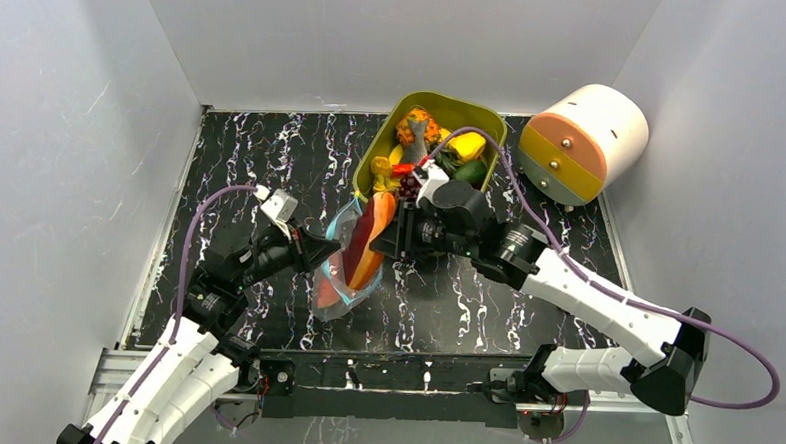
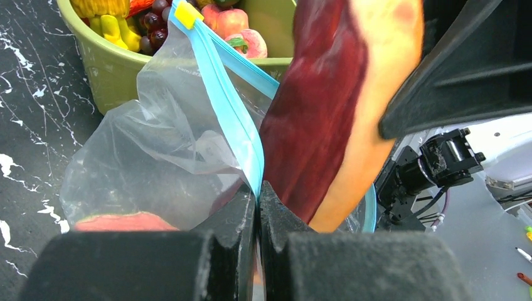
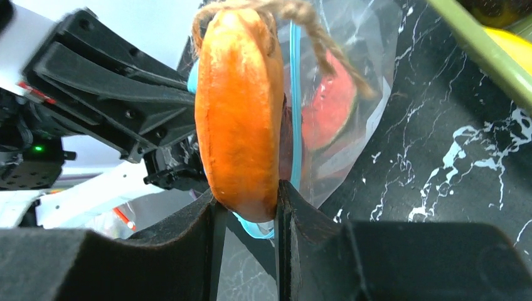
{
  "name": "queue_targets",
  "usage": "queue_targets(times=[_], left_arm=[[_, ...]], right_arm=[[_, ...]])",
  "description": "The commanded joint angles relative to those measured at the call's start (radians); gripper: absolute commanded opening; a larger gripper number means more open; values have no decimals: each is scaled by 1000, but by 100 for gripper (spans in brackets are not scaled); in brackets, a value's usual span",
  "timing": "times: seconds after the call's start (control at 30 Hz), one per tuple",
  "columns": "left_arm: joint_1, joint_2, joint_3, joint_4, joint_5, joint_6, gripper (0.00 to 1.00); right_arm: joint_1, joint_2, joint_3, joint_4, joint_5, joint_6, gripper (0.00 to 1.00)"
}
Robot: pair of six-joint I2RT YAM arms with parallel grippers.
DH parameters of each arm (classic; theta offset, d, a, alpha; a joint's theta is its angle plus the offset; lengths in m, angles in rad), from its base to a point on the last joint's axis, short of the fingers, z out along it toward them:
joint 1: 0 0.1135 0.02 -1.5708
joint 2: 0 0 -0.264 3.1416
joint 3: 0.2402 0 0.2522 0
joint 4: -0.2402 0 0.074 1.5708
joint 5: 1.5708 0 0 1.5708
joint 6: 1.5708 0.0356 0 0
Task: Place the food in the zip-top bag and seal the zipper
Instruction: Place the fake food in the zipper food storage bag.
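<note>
The clear zip-top bag [image 1: 338, 280] lies in front of the olive tub [image 1: 444, 109], mouth held up. My left gripper [image 1: 330, 249] is shut on the teal-blue zipper [image 2: 232, 119] at the bag's rim. My right gripper [image 1: 383, 237] is shut on an orange and dark-red toy food piece [image 1: 368, 239] with a twine loop, held at the bag's mouth; it also shows in the right wrist view [image 3: 239, 113] and the left wrist view [image 2: 332, 106]. A red watermelon wedge [image 3: 329, 103] lies inside the bag. More toy foods [image 1: 442, 149] fill the tub.
A white and orange cylinder [image 1: 583, 140] lies at the back right beside the tub. White walls close in the black marbled table [image 1: 272, 157] on three sides.
</note>
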Motion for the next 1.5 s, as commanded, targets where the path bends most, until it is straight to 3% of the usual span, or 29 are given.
queue_targets(times=[0.0, 0.4, 0.87, 1.2, 1.47], left_arm=[[3, -24, -13, 78, 40, 2, 0], [3, -22, -9, 116, 68, -14, 0], [3, -11, -25, 160, 96, -23, 0], [2, -25, -47, 228, 117, -55, 0], [3, -34, -51, 252, 140, -68, 0]], right_arm=[[52, 47, 101, -62, 54, -25, 16], [120, 167, 179, -209, 117, -26, 17], [150, 241, 172, -238, 191, -7, 20], [180, 314, 218, -257, 193, -20, 28], [184, 251, 258, -266, 274, -22, 39]])
